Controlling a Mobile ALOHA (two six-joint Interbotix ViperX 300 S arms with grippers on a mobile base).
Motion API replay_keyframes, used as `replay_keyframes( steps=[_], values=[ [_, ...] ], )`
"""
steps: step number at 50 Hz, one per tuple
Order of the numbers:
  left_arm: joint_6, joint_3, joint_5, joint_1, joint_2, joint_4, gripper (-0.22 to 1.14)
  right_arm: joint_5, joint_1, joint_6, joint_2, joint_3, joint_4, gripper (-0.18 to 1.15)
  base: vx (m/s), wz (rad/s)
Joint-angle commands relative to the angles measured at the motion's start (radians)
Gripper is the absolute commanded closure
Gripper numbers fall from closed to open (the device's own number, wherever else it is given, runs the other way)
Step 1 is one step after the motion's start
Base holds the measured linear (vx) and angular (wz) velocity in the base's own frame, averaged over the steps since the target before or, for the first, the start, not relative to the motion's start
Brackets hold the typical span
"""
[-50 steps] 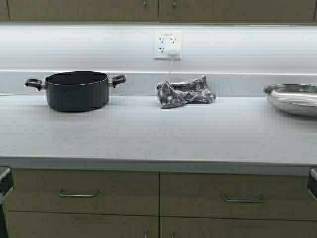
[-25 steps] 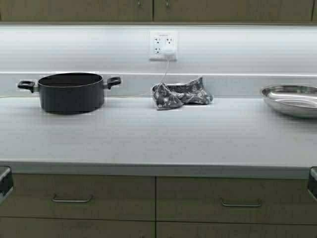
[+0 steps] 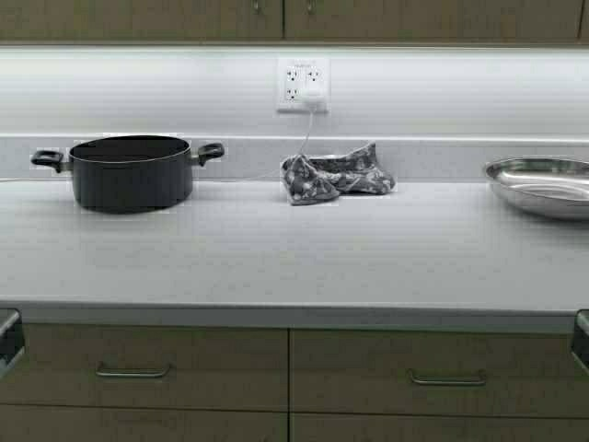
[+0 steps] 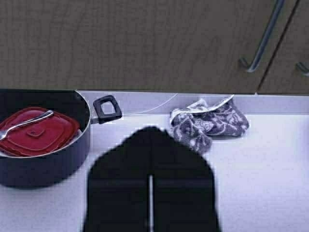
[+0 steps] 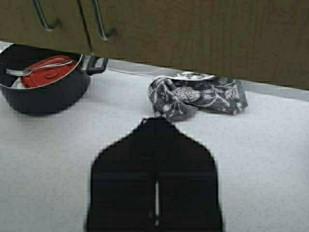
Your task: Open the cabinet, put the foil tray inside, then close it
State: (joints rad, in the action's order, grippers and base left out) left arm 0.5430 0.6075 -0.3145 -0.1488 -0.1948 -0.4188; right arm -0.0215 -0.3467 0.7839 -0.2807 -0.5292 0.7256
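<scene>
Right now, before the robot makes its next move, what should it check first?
1. Cabinet found, doors shut: ok. Both doors are closed, with their handles near the middle seam.
2. Foil tray located: not ok. It shows in no view.
3. Left gripper free: ok. It is shut on nothing, high above the counter.
4. Right gripper free: ok. It is also shut and holds nothing.
5. Things below the cabinet: ok. The black pot, the patterned cloth and the steel bowl sit towards the back of the counter.
</scene>
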Motion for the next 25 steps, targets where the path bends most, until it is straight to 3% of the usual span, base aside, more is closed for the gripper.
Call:
replay_keyframes(
  steps=[1,25],
  values=[
    [-0.002,-0.017,-0.008,0.0,-0.026,0.002,0.87,0.006,-0.002,0.0,-0.015,0.015,0.002,0.9,0.0,0.0],
    [-0.003,-0.014,-0.008,0.0,-0.026,0.0,0.87,0.002,-0.002,-0.002,-0.015,0.015,0.002,0.9,0.0,0.0]
  ],
)
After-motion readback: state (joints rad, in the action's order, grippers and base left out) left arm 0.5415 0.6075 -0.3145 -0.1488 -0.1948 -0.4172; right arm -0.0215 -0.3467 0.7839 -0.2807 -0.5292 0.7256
